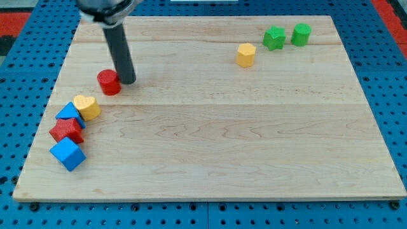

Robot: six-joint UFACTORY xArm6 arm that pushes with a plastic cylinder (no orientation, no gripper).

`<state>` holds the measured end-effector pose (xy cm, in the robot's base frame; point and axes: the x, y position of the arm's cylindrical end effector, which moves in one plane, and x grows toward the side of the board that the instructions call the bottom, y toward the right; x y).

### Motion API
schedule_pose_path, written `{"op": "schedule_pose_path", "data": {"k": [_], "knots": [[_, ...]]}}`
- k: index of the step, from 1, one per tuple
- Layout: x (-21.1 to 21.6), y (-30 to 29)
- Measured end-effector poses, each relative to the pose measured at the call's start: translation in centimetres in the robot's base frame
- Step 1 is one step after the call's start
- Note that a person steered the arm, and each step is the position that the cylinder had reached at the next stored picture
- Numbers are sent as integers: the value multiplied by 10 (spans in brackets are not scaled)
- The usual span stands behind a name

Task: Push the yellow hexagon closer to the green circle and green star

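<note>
The yellow hexagon (246,55) sits near the view's top right, just left of and below the green star (274,38). The green circle (301,34) stands right of the star. My tip (128,82) rests on the board far to the view's left, touching or almost touching the right side of a red circle (109,82). The tip is far from the yellow hexagon.
A cluster lies at the view's left edge: a yellow heart (86,107), a blue block (68,114) left of it, a red star (67,130) and a blue cube (67,154). The wooden board (210,140) lies on a blue pegboard.
</note>
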<state>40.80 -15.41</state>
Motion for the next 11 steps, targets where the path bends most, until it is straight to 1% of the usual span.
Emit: {"op": "schedule_pose_path", "data": {"k": [1,2,3,4,5,7,8,9,10,11], "knots": [[28,0],[-26,37],[-40,-11],[-7,-50],[-8,51],[-81,231],[-90,288],[-94,310],[-128,320],[-106,319]]}}
